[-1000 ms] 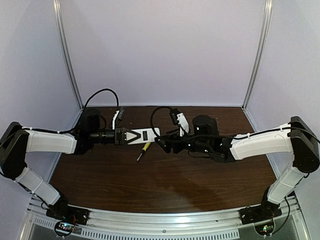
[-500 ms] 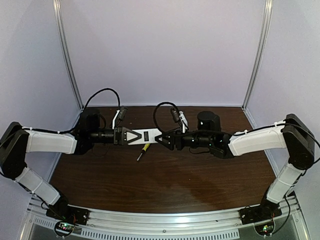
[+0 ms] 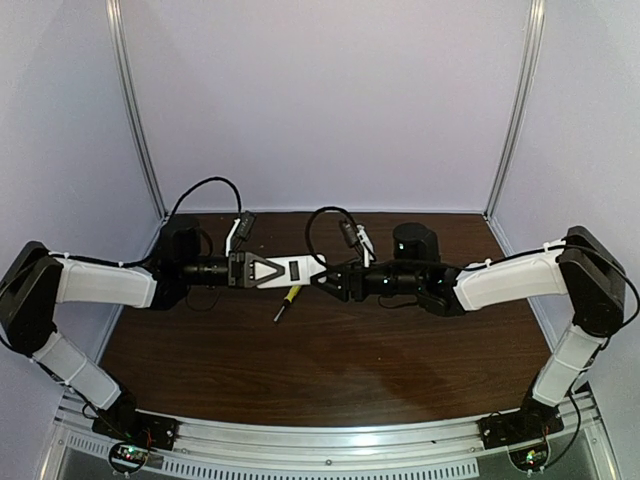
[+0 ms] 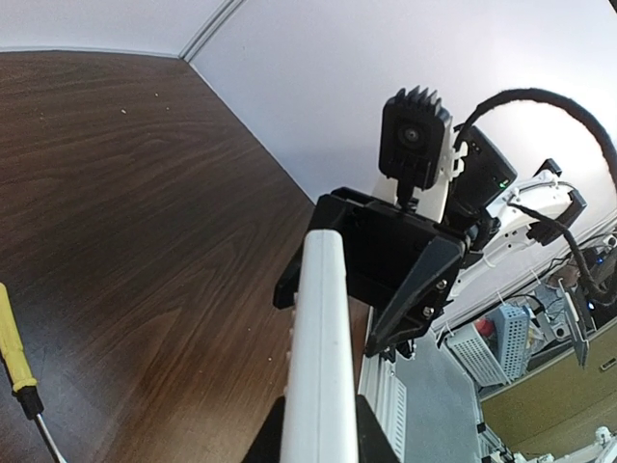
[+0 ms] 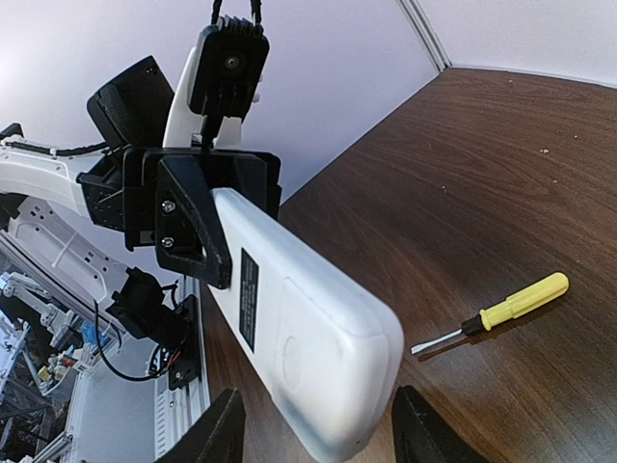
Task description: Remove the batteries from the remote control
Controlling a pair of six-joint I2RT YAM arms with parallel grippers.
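My left gripper is shut on the remote control and holds it level above the table, white back tilted toward the front. In the right wrist view the remote shows its dark label and a closed battery cover. My right gripper is open, one finger on each side of the remote's free end, not touching it. In the left wrist view the remote shows edge-on between my left fingers, with the right gripper at its far end. The batteries are hidden.
A yellow-handled screwdriver lies on the brown table just below the remote's free end; it also shows in the right wrist view and the left wrist view. Walls close the back and both sides.
My right arm has moved left and its wrist has turned, bringing the open gripper up to the remote's free end. My left arm has kept the remote nearly still.
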